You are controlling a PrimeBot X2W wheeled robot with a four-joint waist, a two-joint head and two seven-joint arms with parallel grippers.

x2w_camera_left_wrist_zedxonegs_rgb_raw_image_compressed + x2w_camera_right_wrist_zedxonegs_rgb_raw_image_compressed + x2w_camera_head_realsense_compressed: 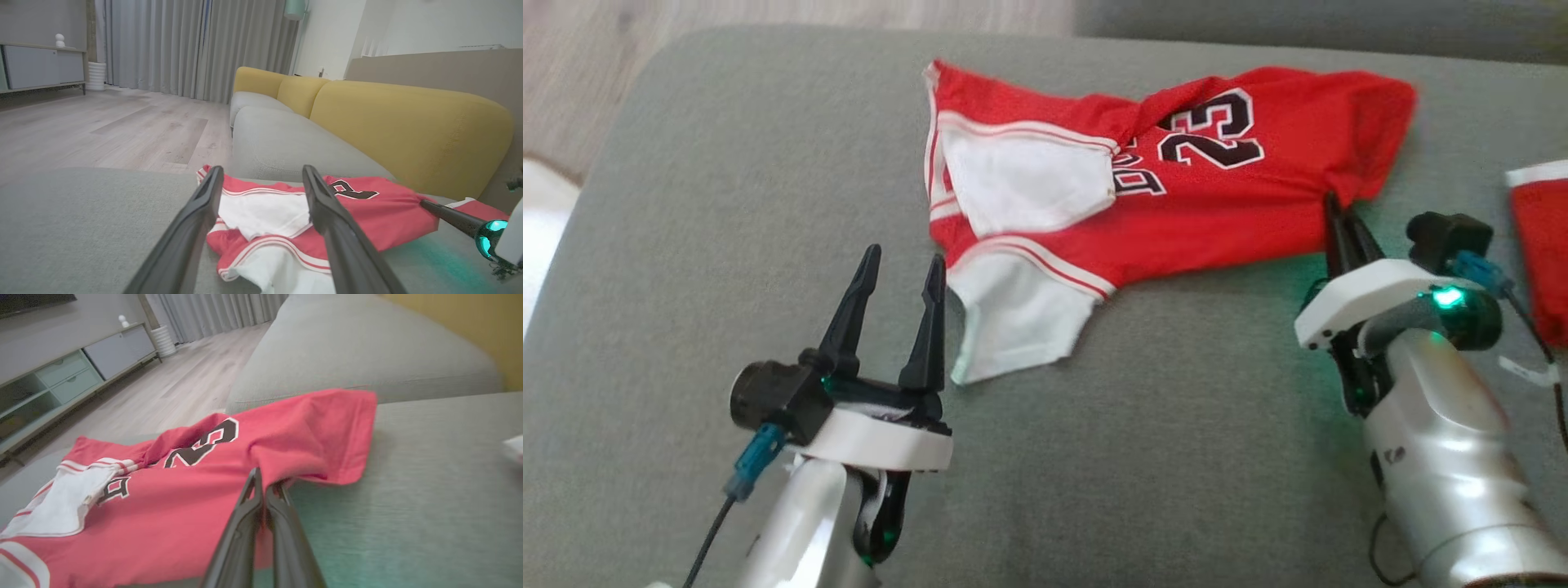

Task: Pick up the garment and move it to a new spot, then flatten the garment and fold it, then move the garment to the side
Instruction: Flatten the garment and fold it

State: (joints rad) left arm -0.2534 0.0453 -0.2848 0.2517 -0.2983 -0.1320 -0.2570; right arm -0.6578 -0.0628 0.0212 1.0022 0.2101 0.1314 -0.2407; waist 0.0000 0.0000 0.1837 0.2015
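My left pincer spread, my right pincer pinched shut.
My left gripper (906, 255) holds its two dark fingers wide apart, pointing toward the far edge of the cushion (686, 245), with my pale left forearm (800, 523) rising from the near edge. My right gripper (1333, 206) has its fingers pressed together on a red fold of the garment (1217, 220). A green light glows on that wrist.

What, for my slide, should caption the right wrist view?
Right gripper shut on the red jersey, lying on a grey cushion.
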